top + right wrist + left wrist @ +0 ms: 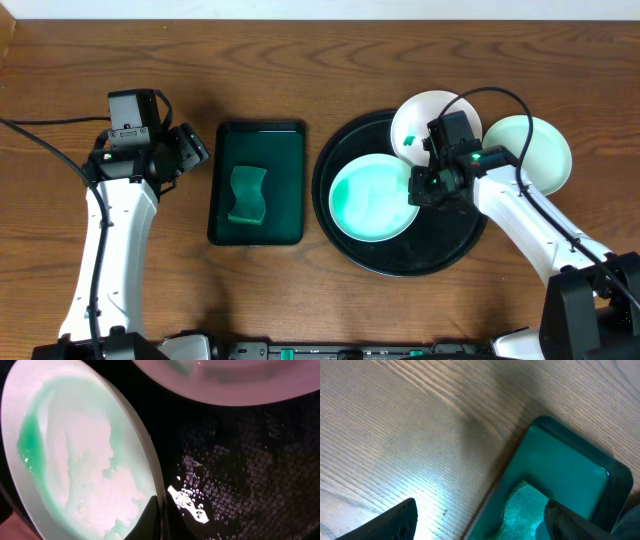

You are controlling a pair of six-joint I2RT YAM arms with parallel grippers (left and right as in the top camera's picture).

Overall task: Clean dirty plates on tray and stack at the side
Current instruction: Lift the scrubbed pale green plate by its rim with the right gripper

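The round black tray [440, 252] holds a plate [372, 197] smeared with green soap. My right gripper [425, 186] is shut on that plate's right rim. In the right wrist view the soapy plate [75, 450] fills the left side, its edge pinched in my right gripper [161, 512]. A second white plate [425, 118] with a small green smudge lies at the tray's top edge. A third, pale-mint plate [535, 152] rests on the table just right of the tray. My left gripper [195, 148] hangs open near the green tray's left edge, holding nothing.
A rectangular dark green tray [260, 129] with a green wavy sponge [246, 195] sits between the arms. The left wrist view shows that sponge [522, 510] between my left gripper's [480, 510] spread fingers. Soap bubbles dot the black tray floor [240, 465].
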